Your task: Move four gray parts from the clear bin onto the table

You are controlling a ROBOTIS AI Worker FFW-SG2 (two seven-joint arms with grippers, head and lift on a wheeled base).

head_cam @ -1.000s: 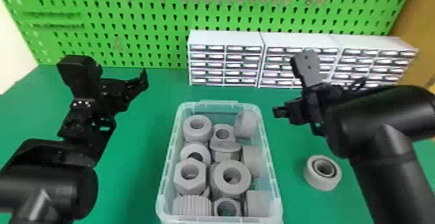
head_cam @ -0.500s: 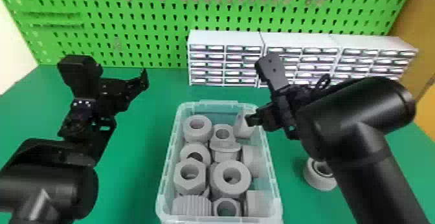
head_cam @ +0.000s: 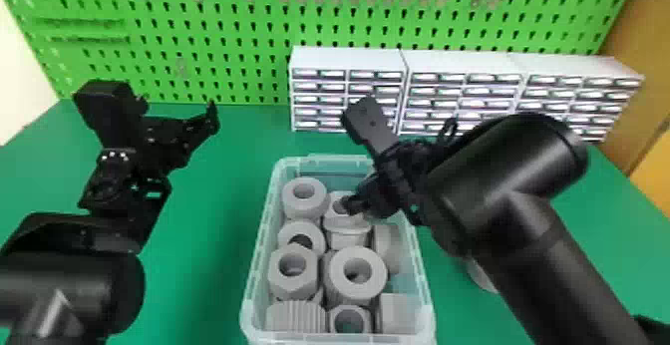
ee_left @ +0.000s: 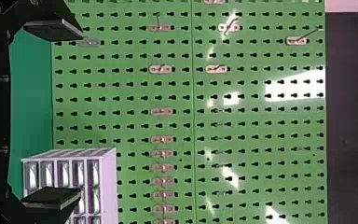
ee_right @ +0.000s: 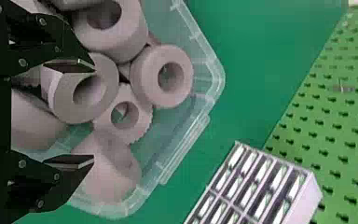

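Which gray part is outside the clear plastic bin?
The curved gray part on the green table, right of the bin, partly hidden by the black right arm; the others sit inside.

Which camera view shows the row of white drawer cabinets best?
The head view: the row of white drawer cabinets appears at full length, although the right arm covers some drawers. The left wrist view has one end, partly behind a finger; the right wrist view has a part, cut off at the edge.
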